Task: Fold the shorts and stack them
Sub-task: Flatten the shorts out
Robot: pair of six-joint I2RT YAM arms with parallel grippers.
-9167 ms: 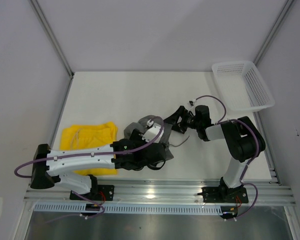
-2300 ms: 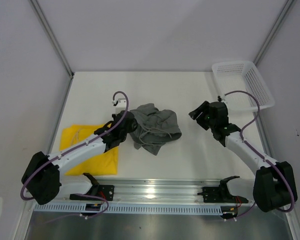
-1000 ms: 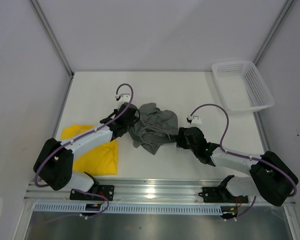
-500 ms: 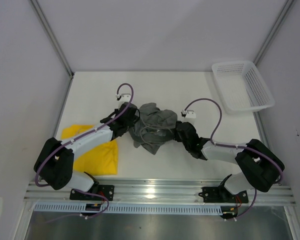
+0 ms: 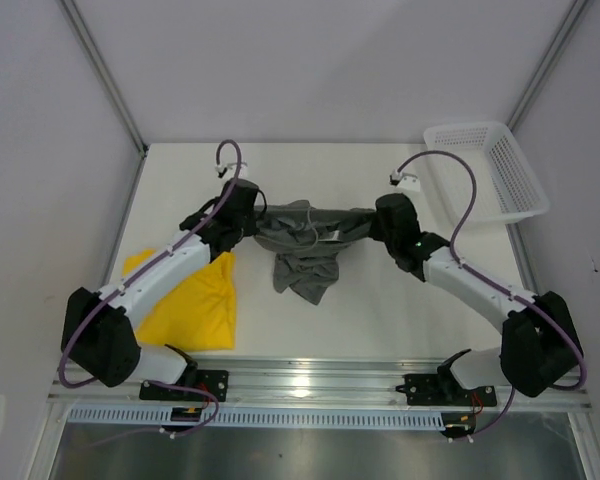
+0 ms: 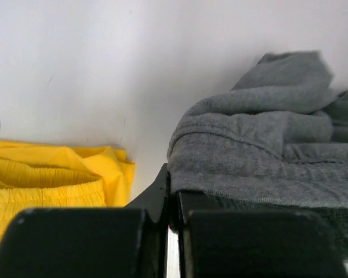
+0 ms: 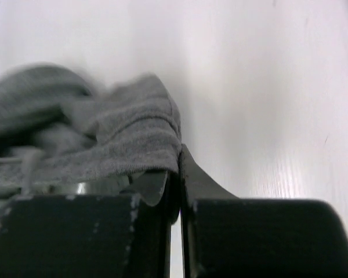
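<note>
My left fingers [image 6: 155, 196] are clenched on one end of the grey-green shorts [image 5: 305, 250] and my right fingers [image 7: 202, 186] on the other, so the waistband is stretched between them over the middle of the surface [image 5: 280, 175]. Half a second ago the cloth lay bunched and my right fingers were only closing. The yellow shorts [image 5: 195, 305] lie at the near left, any print on them too small to read.
</note>
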